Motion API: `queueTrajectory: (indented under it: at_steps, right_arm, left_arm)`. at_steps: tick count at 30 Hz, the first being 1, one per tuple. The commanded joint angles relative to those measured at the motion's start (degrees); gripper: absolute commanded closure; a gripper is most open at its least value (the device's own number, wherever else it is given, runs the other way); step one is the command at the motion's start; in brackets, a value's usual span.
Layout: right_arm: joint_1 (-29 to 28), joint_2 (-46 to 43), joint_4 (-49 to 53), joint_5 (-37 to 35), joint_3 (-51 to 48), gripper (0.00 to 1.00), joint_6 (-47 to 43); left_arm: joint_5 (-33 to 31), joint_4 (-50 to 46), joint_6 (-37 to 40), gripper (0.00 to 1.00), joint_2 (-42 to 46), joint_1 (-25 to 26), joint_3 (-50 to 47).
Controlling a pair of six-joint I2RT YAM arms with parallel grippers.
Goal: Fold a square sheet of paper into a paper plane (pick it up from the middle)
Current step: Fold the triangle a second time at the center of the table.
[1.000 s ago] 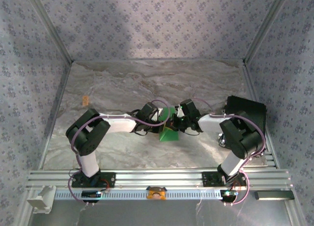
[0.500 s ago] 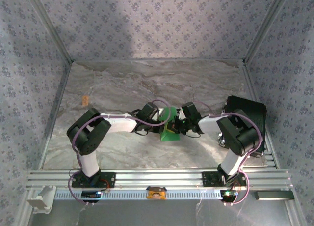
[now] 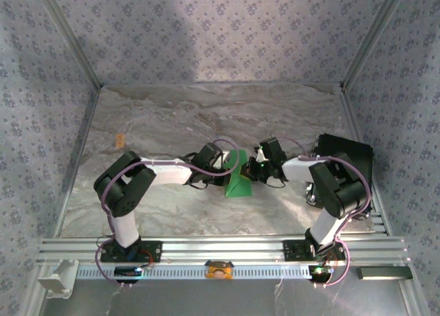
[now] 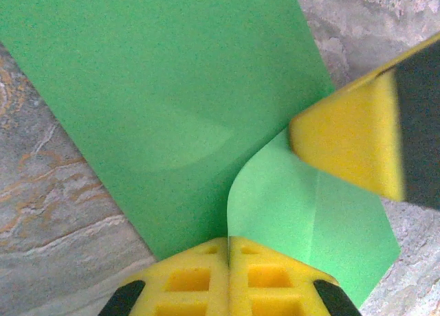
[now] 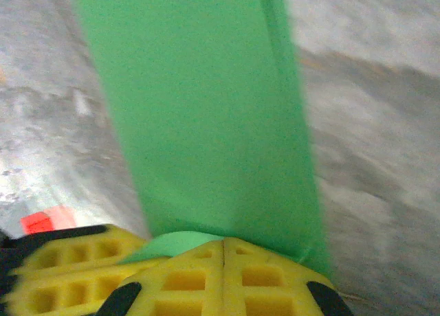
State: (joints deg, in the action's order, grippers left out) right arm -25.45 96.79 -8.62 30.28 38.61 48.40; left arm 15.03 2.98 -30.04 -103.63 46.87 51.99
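Note:
The square sheet of paper point(image 3: 238, 184) is bright green, partly folded, and lies mid-table between both arms. In the left wrist view a paler flap of the sheet of paper point(image 4: 302, 213) curls up into the seam of my left gripper point(image 4: 229, 246), which is shut on it. The right gripper's yellow fingertip point(image 4: 344, 148) touches the same flap's far end. In the right wrist view the sheet of paper point(image 5: 206, 117) stretches ahead, and the flap runs into my shut right gripper point(image 5: 223, 246). From above, the left gripper point(image 3: 231, 167) and right gripper point(image 3: 251, 170) meet over the paper. No finished paper plane is in view.
A black box point(image 3: 347, 158) stands at the right edge behind the right arm. A small tan object point(image 3: 119, 139) lies far left. A small red block point(image 5: 41, 222) lies on the marble table point(image 3: 172, 117). Patterned walls close in three sides.
The right gripper has shifted slightly right and back while the left held still. The paper's near corner has spread a little. Both grippers stayed shut.

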Motion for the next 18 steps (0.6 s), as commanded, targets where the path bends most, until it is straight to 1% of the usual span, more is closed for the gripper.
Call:
queueTrajectory:
  at_steps: [1,8,11,13,18]
  right_arm:
    - [0.8,2.4,3.3,-3.1,-1.8,0.96,-0.8]
    - [1.9,-1.5,6.8,0.4,2.8,0.94,-1.9]
    - [2.5,-2.0,7.8,0.6,4.5,0.94,-2.8]
    - [3.0,-1.5,8.1,0.1,4.4,0.94,-3.2]
    - [5.1,1.2,5.8,-1.7,-0.1,0.95,-2.1]
  left_arm:
    - [-0.3,-4.6,0.6,0.97,-2.5,0.2,0.0]
    - [0.0,-4.8,0.8,0.98,-2.6,0.2,0.0]
    - [-0.1,-4.7,0.6,0.98,-2.6,0.2,-0.1]
    - [0.2,-4.7,0.6,0.98,-2.6,0.2,0.0]
    - [0.3,-4.7,0.6,0.98,-2.4,0.2,-0.1]
